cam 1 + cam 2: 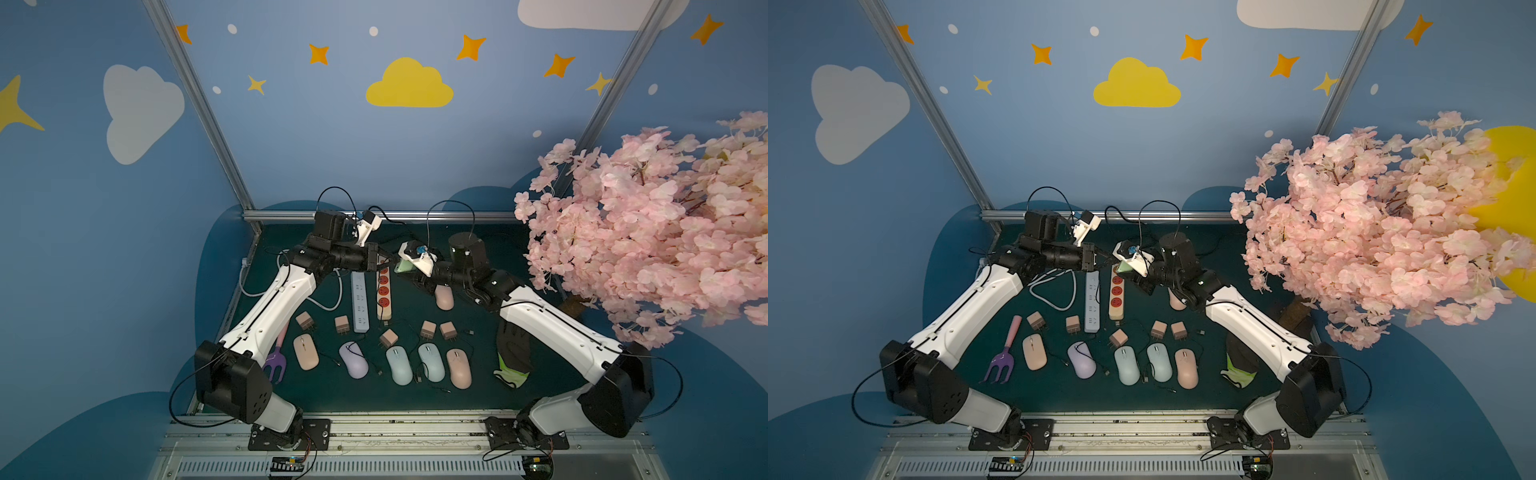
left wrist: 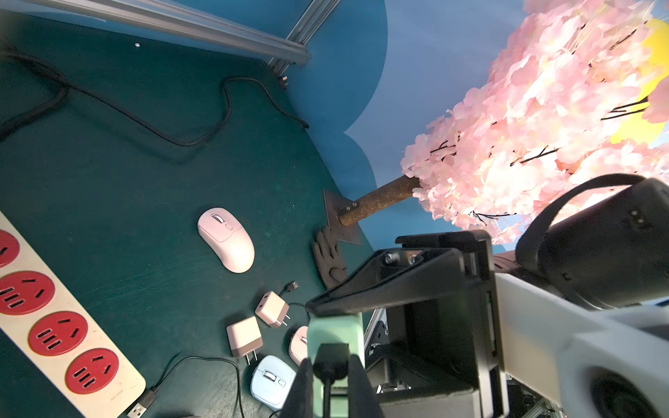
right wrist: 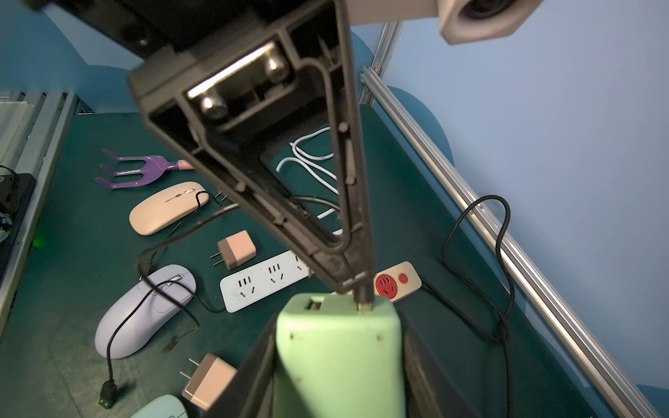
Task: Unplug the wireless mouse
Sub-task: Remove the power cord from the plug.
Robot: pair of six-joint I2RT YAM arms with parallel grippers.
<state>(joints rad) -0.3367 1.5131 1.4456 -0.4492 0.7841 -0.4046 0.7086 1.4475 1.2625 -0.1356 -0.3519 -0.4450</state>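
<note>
My right gripper (image 3: 336, 343) is shut on a mint-green charger block (image 3: 340, 358), held up above the mat; it shows in both top views (image 1: 401, 266) (image 1: 1123, 266). The block's end face has two ports. A black plug (image 3: 364, 295) sits in one of them. My left gripper (image 2: 330, 362) reaches in from the opposite side, its fingers (image 2: 304, 387) shut on that plug (image 2: 329, 356). The plug's black cable (image 3: 173, 235) hangs down toward a lilac wireless mouse (image 3: 141, 311) on the mat; I cannot tell where it ends.
Below the grippers lie a white power strip (image 1: 360, 301) and a red-socket strip (image 1: 384, 293). Several mice (image 1: 399, 365) and pink chargers (image 1: 428, 330) cover the front mat, with a purple garden fork (image 1: 274, 365) on the left, a glove (image 1: 513, 357) and a blossom tree (image 1: 644, 232) on the right.
</note>
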